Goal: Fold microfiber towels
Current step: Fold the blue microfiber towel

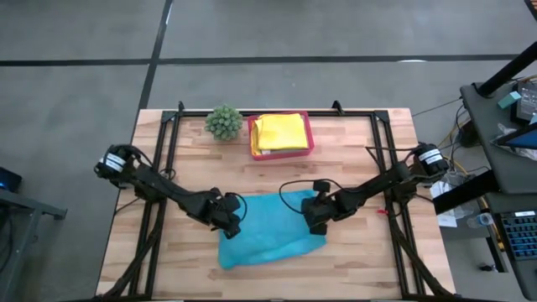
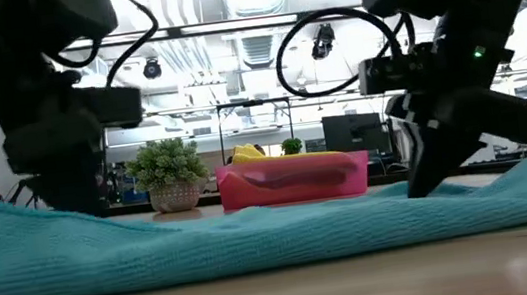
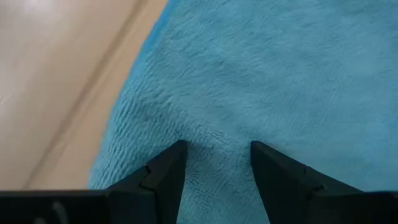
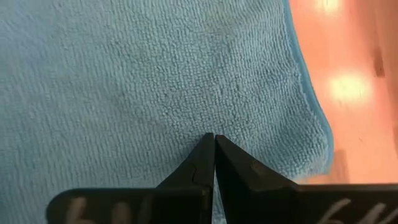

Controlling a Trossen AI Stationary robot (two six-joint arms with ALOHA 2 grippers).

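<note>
The teal towel (image 1: 273, 225) is lying spread on the bench (image 1: 352, 168) beneath us. We are pressing our left end effector (image 3: 214, 155), fingers parted, into its edge, and our closed right end effector (image 4: 214, 149) near its other edge, likely pinning it flat before folding.

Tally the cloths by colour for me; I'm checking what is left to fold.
Teal blue microfiber towel, spread on the table under both grippers: 1
Yellow towels, stacked in the pink tray: at least 1; the layers cannot be told apart
Orange or green towels: 0 in view
Total clearly in view: 2
</note>
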